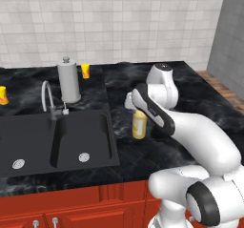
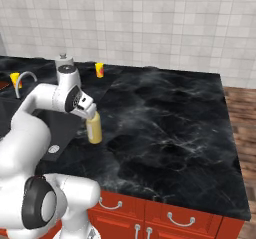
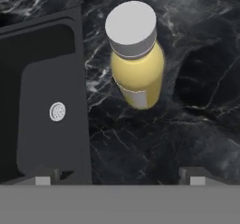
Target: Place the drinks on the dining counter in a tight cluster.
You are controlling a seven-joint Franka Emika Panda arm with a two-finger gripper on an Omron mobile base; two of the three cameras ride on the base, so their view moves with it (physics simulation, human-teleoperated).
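Counter: we see the black veined dining counter (image 1: 190, 86) over red cabinet fronts (image 2: 165, 215), tiled wall behind.
Sink: inset sink (image 1: 57, 141) at left, paper towel cylinder (image 1: 69, 81) behind it.
Drink: yellow bottle (image 3: 136, 59) stands upright just right of the sink.
Gripper: our gripper (image 3: 119, 178) hangs above the bottle, jaws spread wide, holding nothing; we judge it not yet picked up.

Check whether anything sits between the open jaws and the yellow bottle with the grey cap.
Nothing visible does. The gripper hangs above the yellow bottle with the grey cap, jaws wide open, with only bare black marble-look countertop around it; the black sink lies off to one side.
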